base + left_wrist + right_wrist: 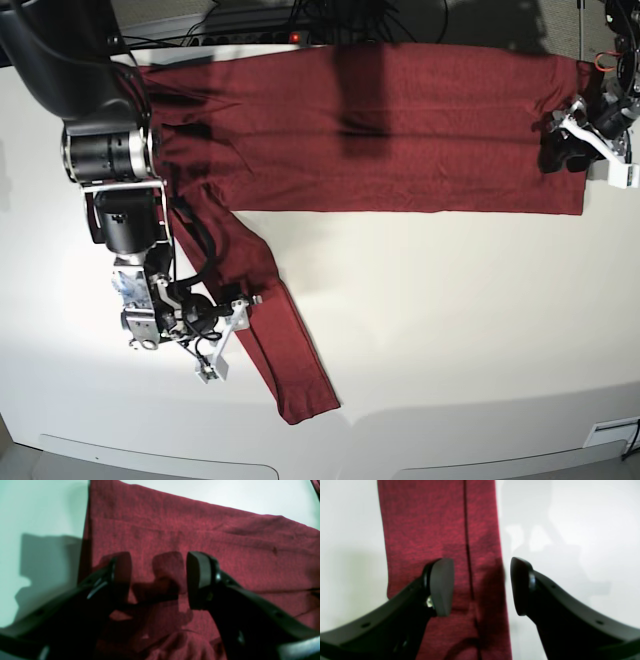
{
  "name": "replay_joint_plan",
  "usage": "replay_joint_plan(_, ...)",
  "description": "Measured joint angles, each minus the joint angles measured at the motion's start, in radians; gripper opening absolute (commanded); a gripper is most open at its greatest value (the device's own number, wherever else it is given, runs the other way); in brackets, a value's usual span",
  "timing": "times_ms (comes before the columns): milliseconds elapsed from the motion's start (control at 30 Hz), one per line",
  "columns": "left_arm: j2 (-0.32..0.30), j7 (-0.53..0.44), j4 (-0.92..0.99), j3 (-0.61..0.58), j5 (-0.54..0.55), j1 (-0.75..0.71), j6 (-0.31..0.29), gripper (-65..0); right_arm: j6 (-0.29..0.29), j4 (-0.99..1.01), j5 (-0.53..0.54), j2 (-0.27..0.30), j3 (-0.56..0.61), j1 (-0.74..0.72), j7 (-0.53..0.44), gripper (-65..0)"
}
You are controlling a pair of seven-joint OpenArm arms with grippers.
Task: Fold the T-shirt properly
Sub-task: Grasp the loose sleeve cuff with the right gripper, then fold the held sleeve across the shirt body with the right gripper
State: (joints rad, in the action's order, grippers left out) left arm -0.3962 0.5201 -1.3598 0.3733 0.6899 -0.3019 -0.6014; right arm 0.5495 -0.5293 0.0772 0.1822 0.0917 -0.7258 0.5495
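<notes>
Already risky: the right pincer (480, 587), gaping and empty, straddles the sleeve of the dark red knit T-shirt (380, 130) spread on the white counter (450, 330); farther off, the left pincer (158, 580) hovers equally open above the hem, so uneven grabs could bunch the cloth.

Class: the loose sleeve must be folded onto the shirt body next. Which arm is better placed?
Likely the right: its open right gripper hovers directly over the T-shirt sleeve, while the left gripper is at the far hem.

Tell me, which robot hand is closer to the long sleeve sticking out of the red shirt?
The right one. The right gripper hangs over the sleeve, fingers open. The left gripper is far off, at the other end of the T-shirt.
</notes>
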Motion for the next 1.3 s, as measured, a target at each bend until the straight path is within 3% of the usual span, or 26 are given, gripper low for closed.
replay_joint_plan(167, 0.000, 0.000, 0.000, 0.000, 0.000, 0.000, 0.000, -31.0, -0.019, 0.019, -0.026, -0.007, 0.000, -0.003, -0.005, -29.6)
replay_joint_plan(233, 0.000, 0.000, 0.000, 0.000, 0.000, 0.000, 0.000, -31.0, -0.019, 0.026, -0.026, -0.007, 0.000, -0.006, -0.010, -33.0)
replay_joint_plan(367, -0.001, 0.000, 0.000, 0.000, -0.001, 0.000, 0.000, -31.0, -0.019, 0.027, -0.026, -0.005, 0.000, -0.002, -0.010, -45.7)
replay_joint_plan(533, 0.000, 0.000, 0.000, 0.000, 0.000, 0.000, 0.000, -31.0, -0.016, 0.028, -0.132, -0.011, 0.000, 0.000, -0.066, -65.0)
replay_joint_plan(700, 0.000, 0.000, 0.000, 0.000, 0.000, 0.000, 0.000, -31.0, -0.014, 0.031, -0.154, -0.010, 0.000, 0.003, -0.116, -65.0)
replay_joint_plan(833, 0.000, 0.000, 0.000, 0.000, 0.000, 0.000, 0.000, -31.0, 0.110, 0.016, -0.142, -0.007, 0.000, -0.003, -0.055, -65.0)
replay_joint_plan(900, 0.000, 0.000, 0.000, 0.000, -0.001, 0.000, 0.000, -31.0, 0.144, 0.005, -0.045, -0.008, 0.000, -0.003, 0.034, -65.0)
replay_joint_plan(1067, 0.000, -0.011, 0.000, 0.000, -0.001, 0.000, 0.000, -31.0, 0.143, -0.056, 0.172, -0.006, 0.000, 0.002, 0.246, -65.0)
replay_joint_plan(1233, 0.000, -0.026, 0.000, 0.000, -0.001, 0.000, 0.000, -31.0, 0.143, -0.183, 0.534, -0.008, 0.000, 0.033, 0.516, -65.0)
replay_joint_plan(1300, 0.000, -0.027, 0.000, 0.000, -0.001, 0.000, 0.000, -31.0, 0.144, -0.251, 0.622, -0.019, 0.000, 0.055, 0.615, -65.0)
